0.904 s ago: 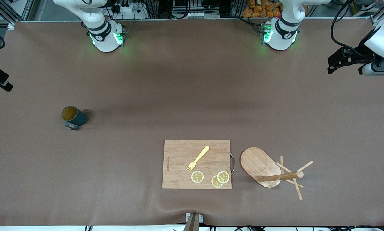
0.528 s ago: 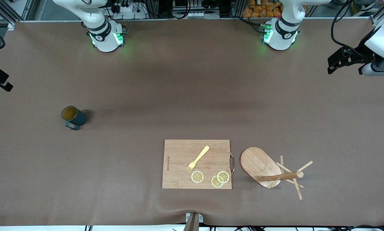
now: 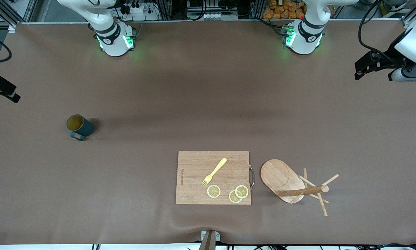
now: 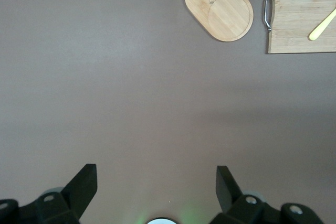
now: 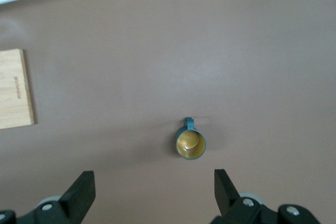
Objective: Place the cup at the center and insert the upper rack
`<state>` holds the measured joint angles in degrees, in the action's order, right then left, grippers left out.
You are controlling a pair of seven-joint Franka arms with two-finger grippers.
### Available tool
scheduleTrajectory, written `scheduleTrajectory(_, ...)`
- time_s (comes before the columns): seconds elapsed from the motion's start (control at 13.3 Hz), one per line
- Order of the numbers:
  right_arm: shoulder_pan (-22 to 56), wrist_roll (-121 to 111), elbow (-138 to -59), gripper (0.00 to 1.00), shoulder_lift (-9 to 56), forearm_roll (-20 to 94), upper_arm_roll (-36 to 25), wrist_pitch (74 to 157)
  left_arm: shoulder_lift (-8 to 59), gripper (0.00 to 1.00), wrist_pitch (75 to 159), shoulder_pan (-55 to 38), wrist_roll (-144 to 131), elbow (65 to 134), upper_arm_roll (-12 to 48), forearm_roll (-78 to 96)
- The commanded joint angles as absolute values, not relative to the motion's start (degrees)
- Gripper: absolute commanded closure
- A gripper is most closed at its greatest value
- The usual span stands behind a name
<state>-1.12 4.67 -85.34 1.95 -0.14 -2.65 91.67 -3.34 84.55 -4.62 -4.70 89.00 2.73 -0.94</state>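
The cup [image 3: 80, 126] stands upright on the counter [image 3: 194, 104] toward the right arm's end, handle turned toward the front camera, its yellowish inside bare. The right pincer [image 5: 152, 187] hangs above it, fingers spread wide and holding nothing. The upper rack [image 3: 293, 184] stands upright (base flat, pegs splayed) beside the cutting board [image 3: 213, 177], which carries a yellow fork [image 3: 214, 171] and three lemon slices [image 3: 229, 192]. The left pincer [image 4: 156, 184], also wide and unladen, hangs over bare counter, well apart from the rack.
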Motion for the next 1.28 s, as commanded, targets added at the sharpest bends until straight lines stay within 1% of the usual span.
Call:
scheduleTrajectory(0.0, -0.3, 5.1, -84.3, 0.0, 5.8, -1.1, -2.4, 89.8, -3.2, 0.0, 84.1, -4.3, -3.2, 88.3, 3.0, -1.3)
scheduleTrajectory(0.08, -0.4, 4.9, -84.3, 0.0, 6.6, -0.9, -2.4, 89.7, -3.3, 0.0, 84.1, -4.3, -3.1, 88.3, 3.0, -1.3)
scheduleTrajectory(0.23, 0.1, 4.6, -84.6, 0.0, 11.1, -0.9, -2.4, 88.9, -3.2, 0.0, 84.2, -4.4, -3.2, 88.3, 3.0, -1.2)
scheduleTrajectory(0.3, 0.3, 4.4, -84.6, 0.0, 11.2, -0.9, -2.4, 87.0, -3.3, 0.0, 84.2, -4.4, -3.2, 88.4, 3.0, -1.2)
scheduleTrajectory(0.45, 0.4, 4.4, -84.7, 0.0, 11.7, -0.4, -2.3, 86.2, -3.3, 0.0, 84.1, -4.4, -3.2, 88.5, 3.0, -1.2)
scheduleTrajectory(0.68, 3.5, 5.1, -84.9, 0.0, 13.7, -0.4, -2.3, 88.7, -3.3, 0.0, 84.1, -4.4, -3.2, 88.6, 3.0, -1.2)
scheduleTrajectory(0.9, 3.2, 3.8, -89.8, 0.0, 15.2, -0.1, -2.3, 90.8, -3.3, 0.0, 84.1, -4.5, -3.2, 88.6, 3.1, -1.2)
scheduleTrajectory(1.06, 3.1, 3.8, -95.9, 0.0, 14.7, 0.1, -2.2, 95.6, -3.3, 0.0, 83.9, -4.5, -3.2, 88.6, 3.1, -1.2)
scheduleTrajectory(1.21, 2.0, 3.6, -99.7, 0.0, 14.8, 0.1, -2.4, 100.6, -3.2, 0.0, 83.8, -4.5, -3.3, 88.6, 3.1, -1.2)
